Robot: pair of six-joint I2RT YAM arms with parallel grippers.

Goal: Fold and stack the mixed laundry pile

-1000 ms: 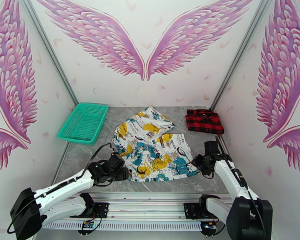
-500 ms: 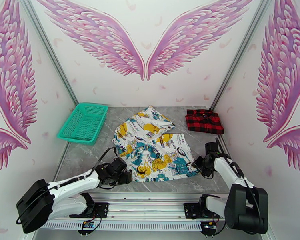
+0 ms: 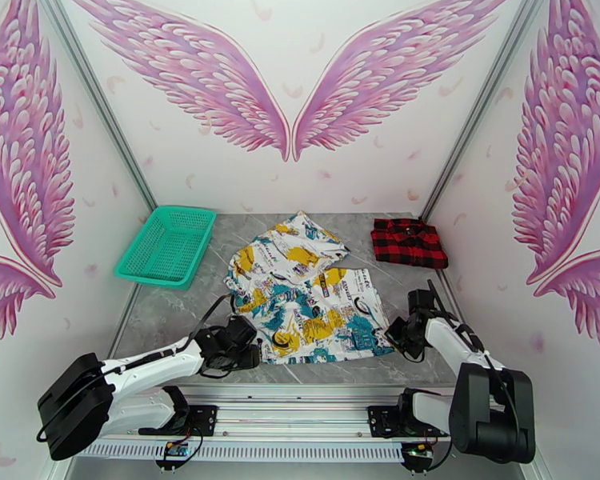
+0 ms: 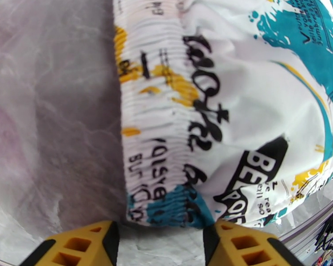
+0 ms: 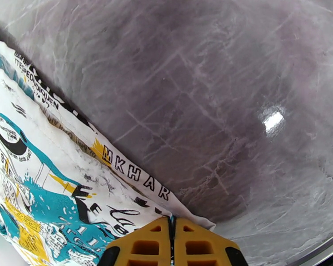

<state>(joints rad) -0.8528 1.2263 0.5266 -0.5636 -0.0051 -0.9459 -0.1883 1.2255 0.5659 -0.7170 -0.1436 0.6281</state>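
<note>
**Two garments on a grey marbled table**

White walls painted with pink wings enclose it. The printed garment lies spread at centre, the plaid garment at back right, a teal basket at back left. Left gripper: jaws apart astride the printed waistband. Right gripper: clenched at the hem corner, grasp unclear

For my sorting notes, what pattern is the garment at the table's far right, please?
The garment is red-and-black plaid, clearest in the top external view.
</note>
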